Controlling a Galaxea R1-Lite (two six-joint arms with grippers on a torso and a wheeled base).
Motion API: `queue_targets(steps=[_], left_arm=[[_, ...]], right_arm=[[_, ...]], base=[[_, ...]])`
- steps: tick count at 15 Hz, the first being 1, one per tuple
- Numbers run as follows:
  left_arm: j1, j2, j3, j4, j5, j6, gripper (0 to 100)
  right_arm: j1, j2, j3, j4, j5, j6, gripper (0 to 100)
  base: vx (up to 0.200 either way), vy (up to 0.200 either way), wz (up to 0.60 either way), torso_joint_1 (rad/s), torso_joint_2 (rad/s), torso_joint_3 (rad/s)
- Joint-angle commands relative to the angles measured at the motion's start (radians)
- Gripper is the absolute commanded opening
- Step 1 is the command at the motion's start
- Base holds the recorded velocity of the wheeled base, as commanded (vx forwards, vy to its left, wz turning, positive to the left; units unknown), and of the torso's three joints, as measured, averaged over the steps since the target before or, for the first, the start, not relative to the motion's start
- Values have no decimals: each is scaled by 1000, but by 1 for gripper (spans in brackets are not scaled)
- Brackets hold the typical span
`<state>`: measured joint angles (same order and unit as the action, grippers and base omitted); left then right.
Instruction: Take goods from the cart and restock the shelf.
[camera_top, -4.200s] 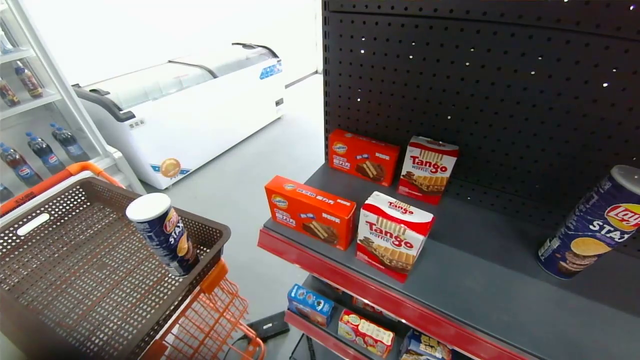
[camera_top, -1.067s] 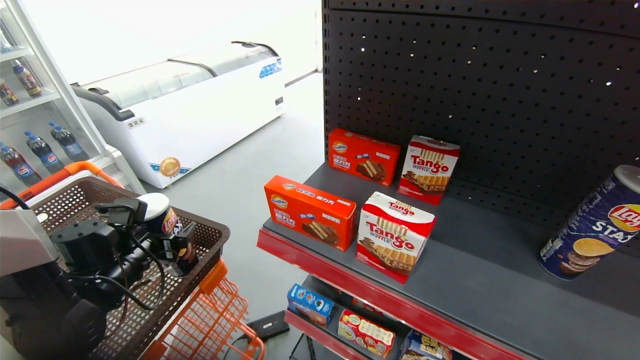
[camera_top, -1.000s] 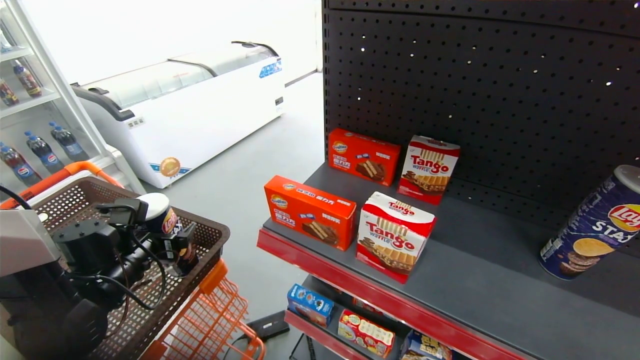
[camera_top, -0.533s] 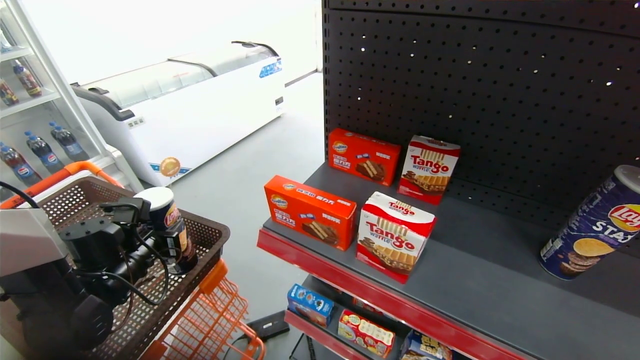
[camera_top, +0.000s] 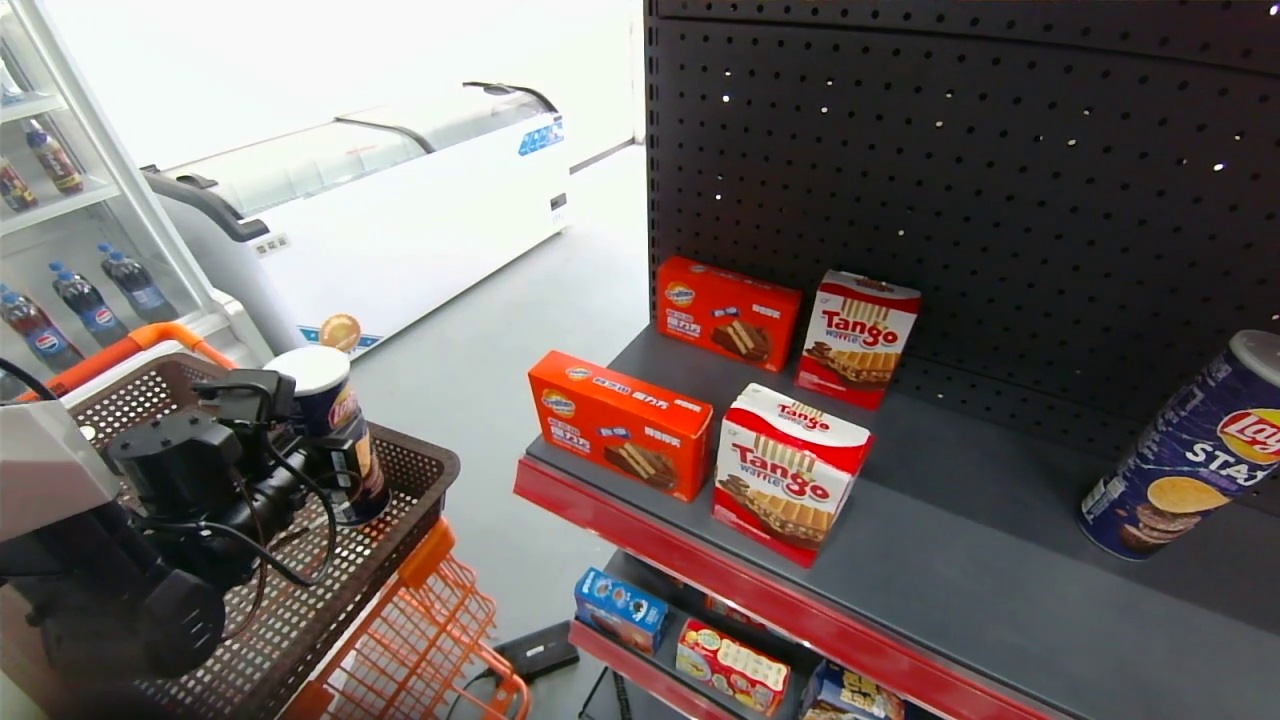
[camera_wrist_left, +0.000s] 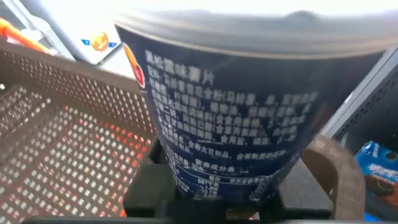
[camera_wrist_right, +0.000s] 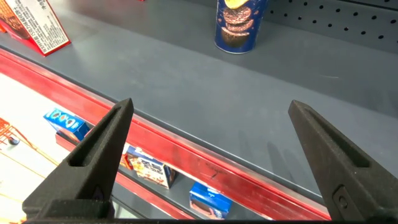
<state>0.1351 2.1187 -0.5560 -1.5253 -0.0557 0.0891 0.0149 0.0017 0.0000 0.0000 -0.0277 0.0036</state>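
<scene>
left hand (camera_top: 318, 450) clamped low on chip can (camera_top: 335, 405), lower left, above cart basket (camera_top: 425, 462) | likely light, stiff, slick, crushable: hold mid-body | my right hand (camera_wrist_right: 209, 109) apart

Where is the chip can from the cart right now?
In the head view the chip can is at the left, clamped in the left gripper at the brown basket's right corner, atop the orange cart.

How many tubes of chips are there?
2. One tube is gripped by the left end effector at the cart's basket. The other tube stands on the shelf, at the far right. More may be hidden past the view's edge.
</scene>
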Motion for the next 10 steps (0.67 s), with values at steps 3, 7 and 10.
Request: queue_targets(steps=[3, 7, 10], left_arm=[[-94, -367, -71, 376, -7, 0, 0], [-239, -623, -147, 745, -9, 0, 0], [-328, -727, -220, 947, -12, 1, 0]], right_arm=[[0, 1, 0, 0, 3, -1, 100], [0, 1, 0, 0, 3, -1, 100], [0, 1, 0, 0, 3, -1, 100]], base=[[0, 0, 0, 0, 0, 0], [0, 0, 0, 0, 0, 0], [0, 0, 0, 0, 0, 0]])
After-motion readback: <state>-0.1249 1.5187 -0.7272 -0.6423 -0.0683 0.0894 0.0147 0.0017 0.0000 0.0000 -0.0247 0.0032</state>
